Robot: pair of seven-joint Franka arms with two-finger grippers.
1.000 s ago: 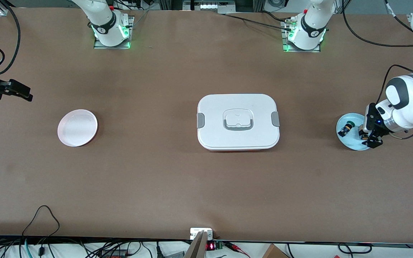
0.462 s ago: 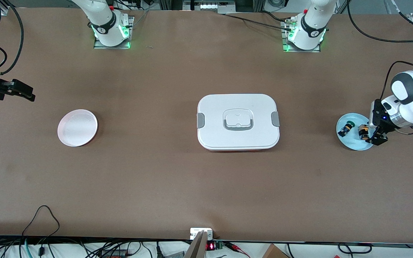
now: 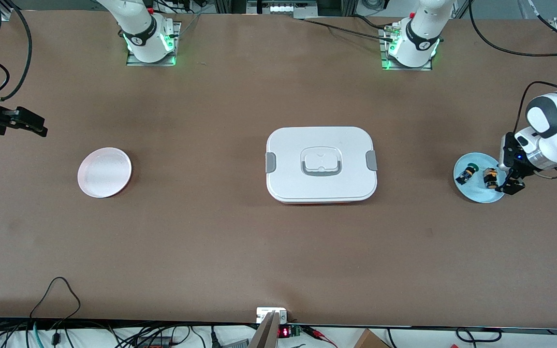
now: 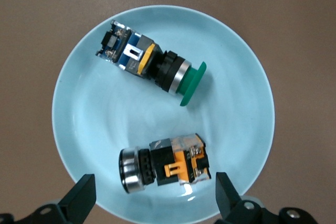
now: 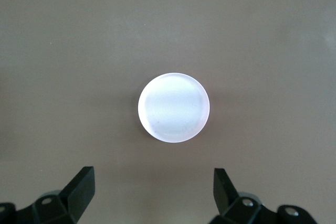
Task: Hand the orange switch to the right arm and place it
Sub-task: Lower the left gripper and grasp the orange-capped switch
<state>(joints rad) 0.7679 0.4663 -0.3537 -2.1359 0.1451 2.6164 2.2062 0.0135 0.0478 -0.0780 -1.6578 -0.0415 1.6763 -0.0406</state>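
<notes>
Brown table [image 3: 211, 232] carries a white lidded box [image 3: 321, 164] at centre and a pink plate [image 3: 104, 172] toward the right arm's end, where the right gripper [image 3: 20, 121] waits, spread wide. On the blue plate [image 3: 474, 195], the orange switch [image 4: 165, 163] lies beside a green-capped switch [image 4: 149, 64]. Your left gripper [image 4: 152, 203] hovers over it, fingers wide; lower straight and close across the orange body.

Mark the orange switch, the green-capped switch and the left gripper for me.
orange switch [image 4: 165, 167], left wrist view, on its orange block body.
green-capped switch [image 4: 152, 65], left wrist view, mid-body.
left gripper [image 4: 152, 200], left wrist view, midway between its open fingertips.
</notes>
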